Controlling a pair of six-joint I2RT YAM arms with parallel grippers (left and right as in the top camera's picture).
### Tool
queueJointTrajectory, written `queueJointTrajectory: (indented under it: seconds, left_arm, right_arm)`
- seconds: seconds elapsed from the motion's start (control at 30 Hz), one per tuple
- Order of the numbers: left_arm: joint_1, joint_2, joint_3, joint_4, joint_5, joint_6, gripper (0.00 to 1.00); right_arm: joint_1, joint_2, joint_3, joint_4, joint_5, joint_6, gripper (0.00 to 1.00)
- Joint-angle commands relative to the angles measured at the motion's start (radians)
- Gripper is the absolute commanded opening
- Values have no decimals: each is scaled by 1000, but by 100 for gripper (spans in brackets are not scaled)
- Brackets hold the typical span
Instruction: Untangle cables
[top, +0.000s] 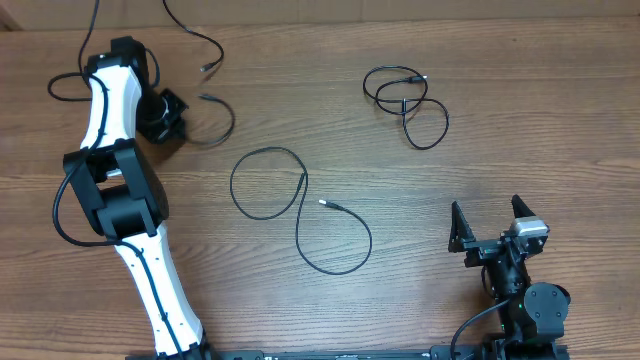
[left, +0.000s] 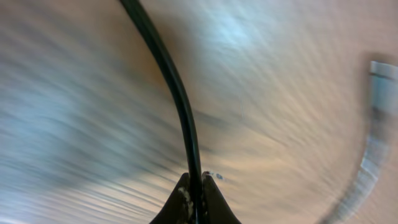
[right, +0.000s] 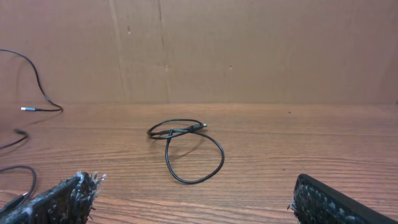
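Two units inspected: left end effector (left: 195, 188) clenched on black cable (left: 179, 99), upper left; right end effector (top: 486, 205) released, lower right of worktop (top: 540, 120).

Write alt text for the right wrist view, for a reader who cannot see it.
A black cable, looped over itself, lies in the middle of a wooden table, with a cardboard wall behind. The right arm's open jaws frame the bottom corners, touching nothing. Another cable with a silver plug trails in at far left.
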Motion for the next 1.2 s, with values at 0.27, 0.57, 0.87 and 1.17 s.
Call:
queueJointTrajectory:
  seconds: [0.27,0.57,0.87,1.17]
  left_arm:
    - [-16,0,356,-258,363,-167,4]
    - [-85,1,475,-260,318,-195,28]
    - [-168,0,478,-267,161,-90,100]
    - [-209,-29,673,-288,106,-90,100]
  right_arm:
    - [-2,-8,-10,4,9,-5,100]
    - [-2,-8,-10,4,9,-5,100]
    - [-2,-8,-10,4,9,-5,100]
    - [-2,-8,-10,4,9,-5,100]
